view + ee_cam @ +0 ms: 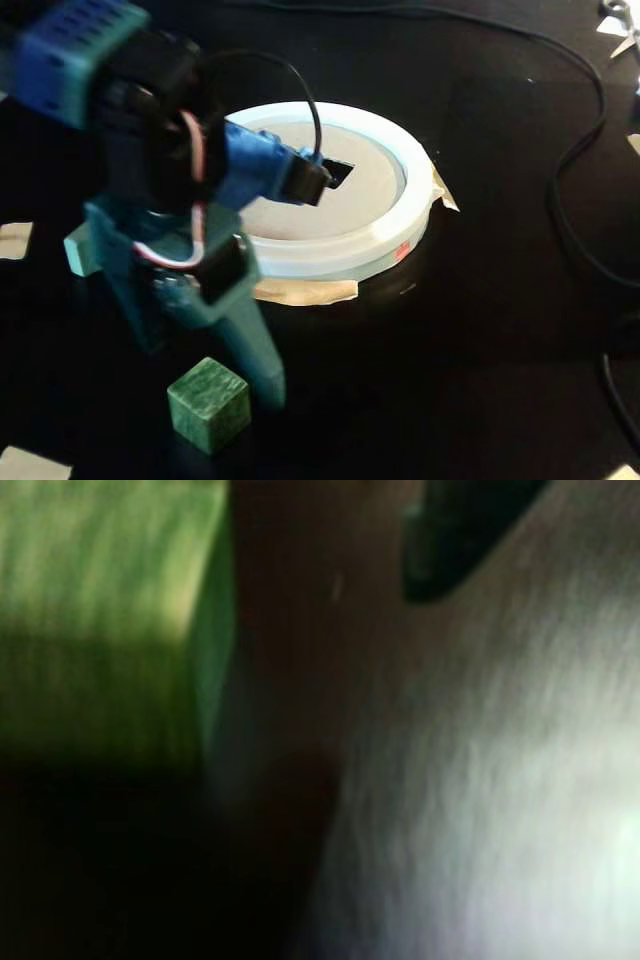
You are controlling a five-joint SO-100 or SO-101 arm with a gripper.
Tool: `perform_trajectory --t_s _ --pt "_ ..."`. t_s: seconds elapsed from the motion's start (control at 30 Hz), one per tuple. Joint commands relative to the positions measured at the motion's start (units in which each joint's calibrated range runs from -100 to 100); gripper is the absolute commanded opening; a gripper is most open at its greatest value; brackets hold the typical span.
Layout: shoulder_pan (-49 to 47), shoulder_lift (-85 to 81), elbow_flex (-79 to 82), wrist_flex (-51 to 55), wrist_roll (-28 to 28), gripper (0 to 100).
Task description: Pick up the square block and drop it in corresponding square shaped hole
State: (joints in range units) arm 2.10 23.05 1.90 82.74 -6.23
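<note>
Writing appears nowhere. Gripper (262,385) stands low on the black table (470,330), just beside the block (208,403); it is fully open. Arm partly hides the square hole (341,172). Wrist view is blurred.

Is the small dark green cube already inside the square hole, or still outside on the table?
Outside. The dark green marbled cube sits on the black table, beside the teal claw, away from the white-rimmed tan disc.
</note>
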Motion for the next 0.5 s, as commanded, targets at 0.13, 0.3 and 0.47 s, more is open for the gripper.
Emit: perform_trajectory --t_s 0.13,0.3,0.47 --pt "0.5 0.7 -4.8 0.5 -0.9 100" --pt "0.8 1.5 -5.7 0.4 -0.9 100" --pt "1.8 1.5 -5.8 0.4 -0.9 100"
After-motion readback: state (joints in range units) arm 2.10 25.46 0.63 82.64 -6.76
